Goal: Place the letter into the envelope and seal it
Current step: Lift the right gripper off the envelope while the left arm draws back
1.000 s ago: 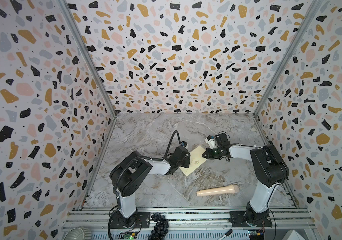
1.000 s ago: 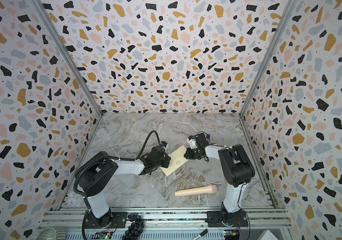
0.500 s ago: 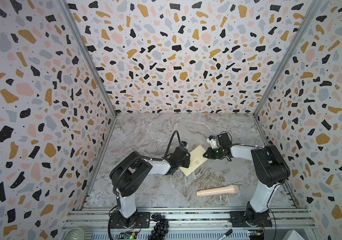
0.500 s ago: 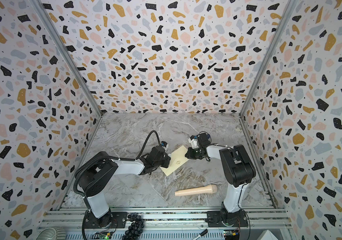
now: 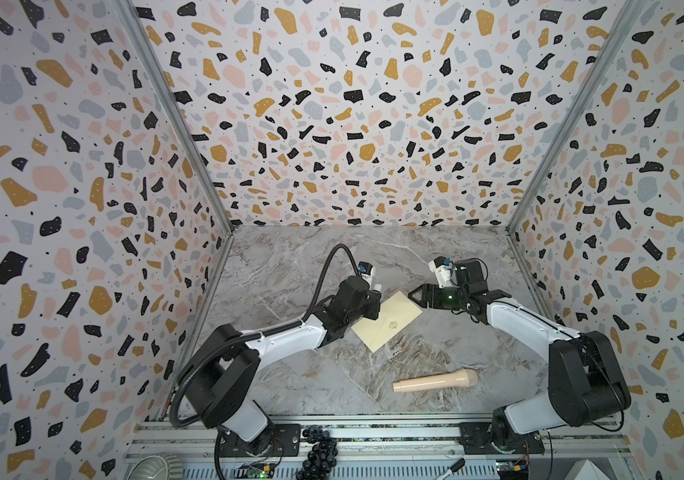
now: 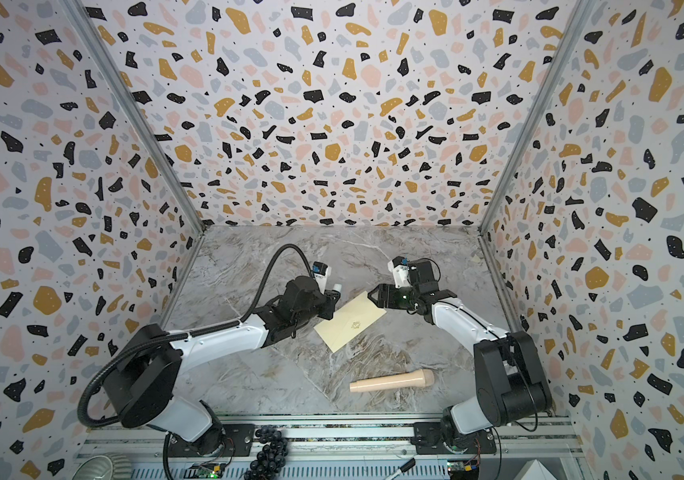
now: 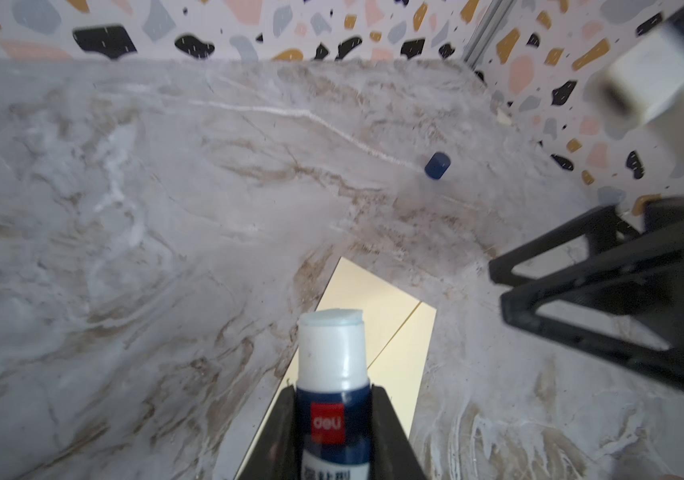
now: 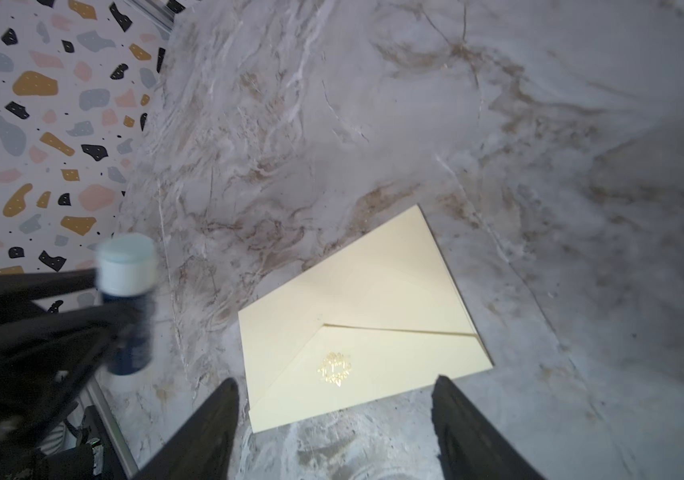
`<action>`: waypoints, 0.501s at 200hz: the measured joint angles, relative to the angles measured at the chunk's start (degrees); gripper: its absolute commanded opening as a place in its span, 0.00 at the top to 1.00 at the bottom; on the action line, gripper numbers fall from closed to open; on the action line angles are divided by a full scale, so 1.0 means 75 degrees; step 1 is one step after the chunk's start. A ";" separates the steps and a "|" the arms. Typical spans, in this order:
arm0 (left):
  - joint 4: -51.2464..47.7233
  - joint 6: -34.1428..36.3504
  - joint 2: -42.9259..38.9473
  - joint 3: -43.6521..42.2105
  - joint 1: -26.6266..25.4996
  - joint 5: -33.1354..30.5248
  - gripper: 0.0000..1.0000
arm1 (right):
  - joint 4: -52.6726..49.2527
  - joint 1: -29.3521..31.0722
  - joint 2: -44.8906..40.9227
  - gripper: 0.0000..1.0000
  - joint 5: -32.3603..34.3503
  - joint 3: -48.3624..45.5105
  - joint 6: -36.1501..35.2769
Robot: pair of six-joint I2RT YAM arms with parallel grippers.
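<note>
- Flat on grey marbled bench [image 5: 290, 270]: pale cream-yellow rectangular paper envelope [image 5: 386, 320], flap [image 8: 373, 361] down.
- Pinched in left end effector [image 7: 332, 390]: uncapped blue-and-white glue stick [image 7: 332, 353].
- Spread near its far-right corner: right end effector [image 8: 334, 384]; both hands rising away from the envelope.

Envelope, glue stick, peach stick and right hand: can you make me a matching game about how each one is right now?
Things:
1. envelope
2. glue stick
3. peach stick
4. right hand

States:
A. open, holding nothing
B. gripped by the left hand, cap off
C. lying alone near the front of the table
D. pale yellow, lying flat, flap folded down

Pairs: 1-D, 2-B, 3-C, 4-A
</note>
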 measured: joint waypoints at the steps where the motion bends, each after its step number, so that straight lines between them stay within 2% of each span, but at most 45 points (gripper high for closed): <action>1: 0.0000 0.0017 -0.0044 0.0000 0.0000 -0.0009 1.00 | -0.0003 0.0000 0.0000 0.19 0.0006 -0.0015 -0.0003; 13: 0.0000 0.0181 -0.0446 -0.0003 0.0000 -0.0119 1.00 | -0.0017 0.0000 0.0000 0.15 0.0076 -0.0318 0.0093; 53: 0.0026 0.0670 -0.1498 -0.0283 0.0000 -0.0446 1.00 | 0.0172 -0.0006 0.0017 0.13 0.0169 -0.1174 0.0612; 100: -0.0017 0.0909 -0.1711 -0.0612 0.0000 -0.0627 1.00 | 0.0813 -0.0015 0.0624 0.12 0.0152 -0.1221 0.0906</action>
